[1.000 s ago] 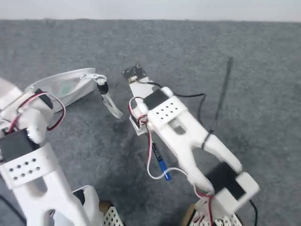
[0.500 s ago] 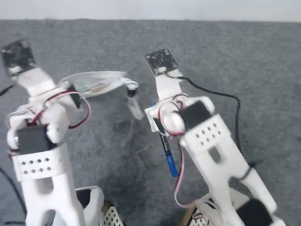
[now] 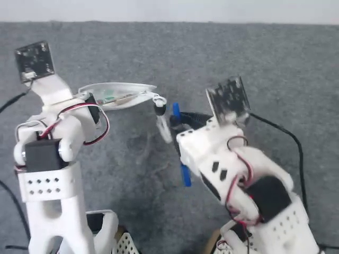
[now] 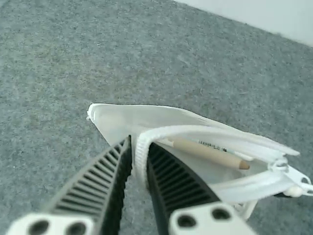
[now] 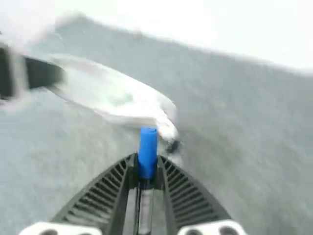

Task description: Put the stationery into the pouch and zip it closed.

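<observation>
The translucent white plastic zip pouch (image 3: pixel 119 94) has its mouth open, the rim pinched by the left gripper (image 4: pixel 138 144). Inside lies a pale wooden pencil (image 4: pixel 205 152) (tip toward the zip end). A blue-capped pen (image 5: pixel 147 147), clamped in the right gripper (image 5: pixel 146 159), sits just beside that end.

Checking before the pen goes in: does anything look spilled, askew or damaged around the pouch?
Nothing stands out. The left gripper pinches the rim of the pouch, which gapes open with a pencil inside. The right gripper holds the blue pen close by. No spill or damage shows.
</observation>
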Controlling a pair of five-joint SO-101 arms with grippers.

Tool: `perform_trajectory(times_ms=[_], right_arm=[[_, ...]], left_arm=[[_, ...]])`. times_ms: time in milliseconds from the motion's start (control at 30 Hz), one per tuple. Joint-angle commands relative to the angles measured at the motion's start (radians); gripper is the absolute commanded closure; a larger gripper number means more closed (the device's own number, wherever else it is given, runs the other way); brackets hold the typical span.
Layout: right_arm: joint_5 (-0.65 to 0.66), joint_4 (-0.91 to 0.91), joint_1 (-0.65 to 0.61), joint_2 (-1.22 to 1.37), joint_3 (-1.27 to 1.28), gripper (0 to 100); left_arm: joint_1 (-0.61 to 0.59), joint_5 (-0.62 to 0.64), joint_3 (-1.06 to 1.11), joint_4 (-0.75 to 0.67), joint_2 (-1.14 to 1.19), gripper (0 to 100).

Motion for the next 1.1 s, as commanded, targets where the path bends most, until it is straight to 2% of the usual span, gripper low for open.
perform_trajectory(times_ms=[0, 133, 233, 400, 700, 833, 1067], right_arm=[[-0.014, -0.077, -0.042, -0.076, 0.008, 99.3], [-0.147, -0.151, -0.056, -0.117, 0.014, 99.3], [-0.192, -0.206, -0.056, -0.127, 0.014, 99.3], [-0.193, -0.314, -0.054, -0.130, 0.034, 99.3], [-0.189, -0.748, -0.053, -0.133, 0.232, 99.3], [-0.189, -0.886, -0.050, -0.128, 0.273, 99.3], [-0.193, -1.063, 0.044, -0.124, 0.302, 99.3]], left_arm=[[0.006, -0.009, -0.035, -0.003, -0.012, 99], [0.006, -0.009, -0.030, 0.000, -0.012, 99], [0.006, -0.009, -0.013, -0.006, -0.014, 99], [0.005, -0.009, -0.013, -0.003, -0.014, 99], [0.000, -0.009, -0.013, 0.000, -0.014, 99], [0.000, -0.009, -0.013, 0.000, -0.014, 99], [0.000, -0.009, -0.012, 0.000, -0.014, 99]])
